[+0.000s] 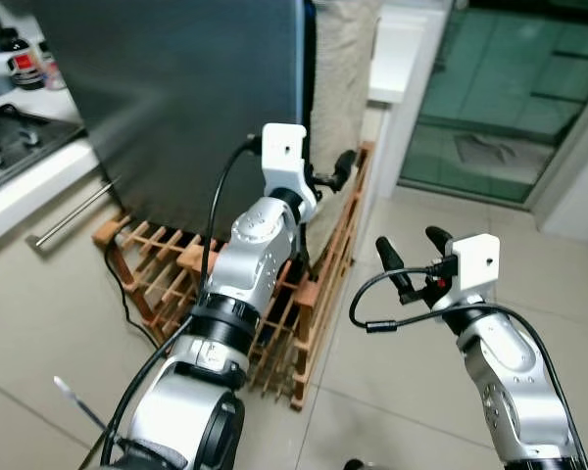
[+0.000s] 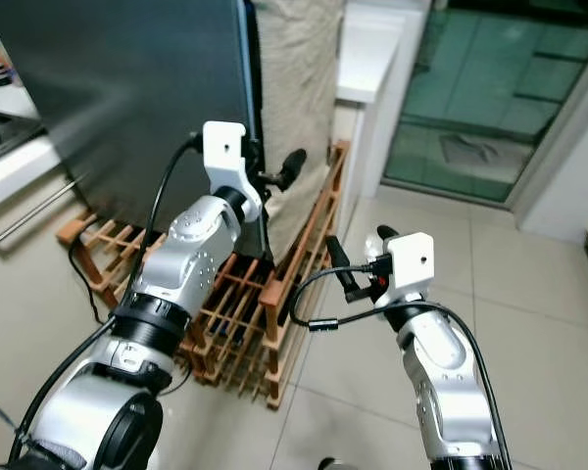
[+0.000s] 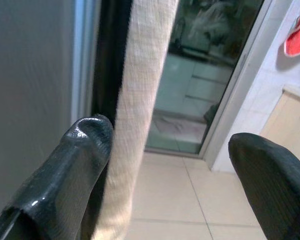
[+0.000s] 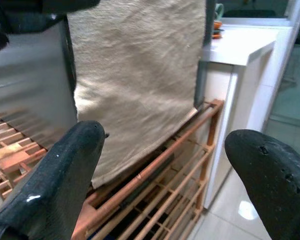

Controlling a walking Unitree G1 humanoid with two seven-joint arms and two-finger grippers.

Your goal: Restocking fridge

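Note:
The dark grey fridge stands ahead on my left with its door shut. A beige cloth hangs down its right side. My left gripper is raised at the door's right edge, open and holding nothing. In the left wrist view one finger lies against the dark gap at the door's edge, and the cloth hangs between the two fingers. My right gripper hovers lower and to the right over the floor, open and empty, pointing toward the cloth.
A wooden lattice rack stands under the fridge, partly under the cloth. On the left are a stove, a counter with bottles and a drawer handle. A white counter and a glass door lie to the right, past tiled floor.

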